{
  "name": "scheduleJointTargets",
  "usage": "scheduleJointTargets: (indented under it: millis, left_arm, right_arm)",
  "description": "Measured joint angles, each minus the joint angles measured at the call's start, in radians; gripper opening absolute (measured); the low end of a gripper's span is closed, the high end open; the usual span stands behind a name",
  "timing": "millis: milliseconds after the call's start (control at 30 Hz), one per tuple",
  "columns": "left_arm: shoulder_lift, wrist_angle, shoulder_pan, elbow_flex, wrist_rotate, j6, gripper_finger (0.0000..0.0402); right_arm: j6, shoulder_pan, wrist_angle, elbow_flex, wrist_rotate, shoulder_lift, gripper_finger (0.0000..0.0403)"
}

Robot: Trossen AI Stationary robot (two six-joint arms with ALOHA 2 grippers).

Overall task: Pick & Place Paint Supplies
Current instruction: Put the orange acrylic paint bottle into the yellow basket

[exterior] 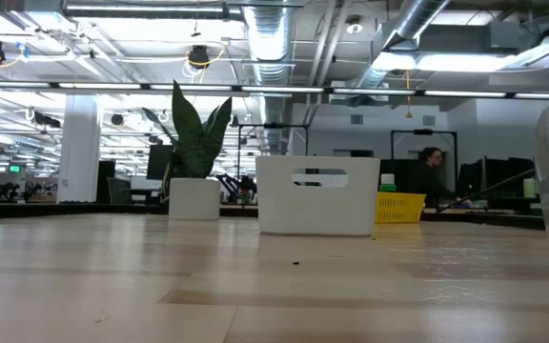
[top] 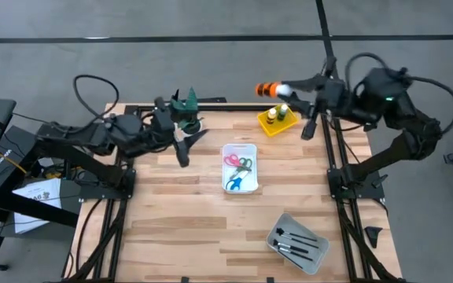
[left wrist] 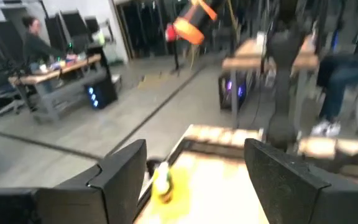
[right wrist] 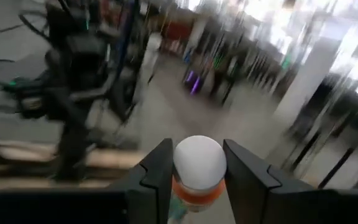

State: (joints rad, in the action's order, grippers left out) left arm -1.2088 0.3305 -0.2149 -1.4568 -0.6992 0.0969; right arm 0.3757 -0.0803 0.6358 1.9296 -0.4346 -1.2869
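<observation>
My right gripper (top: 291, 88) is up in the air over the table's far edge, just beyond the yellow tray (top: 278, 121), and is shut on an orange paint bottle (top: 267, 89) with a white cap. That tray holds two small bottles (top: 274, 115), one of which also shows in the left wrist view (left wrist: 161, 181). Scissors (top: 239, 167) with pink, green and blue handles lie in the white tray (top: 250, 149). Dark brushes (top: 296, 242) lie in the grey tray (top: 278, 229). My left gripper (top: 188, 146) hovers open near the plant (top: 187, 102), touching nothing. My right gripper pinches the orange bottle at its white cap end (right wrist: 197, 163), one finger (right wrist: 157, 171) on each side. The bottle lies roughly level, lifted clear of the table, with its orange body (top: 264, 89) sticking out past the fingertips toward the table's left.
The potted plant stands at the far edge, left of centre, close to my left arm. The white tray sits mid-table and the grey tray near the right front corner. Bare wood (top: 171, 228) lies on the near left. A person sits at a desk (left wrist: 36, 43) beyond the table.
</observation>
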Motion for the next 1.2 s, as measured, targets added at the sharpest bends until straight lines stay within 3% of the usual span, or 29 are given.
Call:
scheduleJointTargets:
  millis: [233,500,833,967,1200]
  left_arm:
    - [0.049,0.224,0.046,0.004,0.056,-0.056,0.0262]
    - [0.134,0.325,0.073,0.137,0.096,-0.079,0.0259]
    - [0.285,0.229,0.123,0.401,0.138,-0.079,0.0258]
    - [0.313,0.156,0.133,0.473,0.158,-0.077,0.0258]
    - [0.295,0.036,0.142,0.532,0.15,-0.044,0.0255]
  right_arm:
    - [-0.45,0.074,0.316,-0.002,0.098,-0.035,0.0108]
    - [-0.737,0.052,0.463,-0.079,0.094,-0.036,0.0108]
    - [-0.988,0.072,0.448,-0.372,-0.045,-0.022,0.0108]
    - [-1.067,0.077,0.262,-0.562,-0.039,0.041,0.0108]
    - [-1.163,0.137,0.126,-0.87,-0.055,0.169,0.0108]
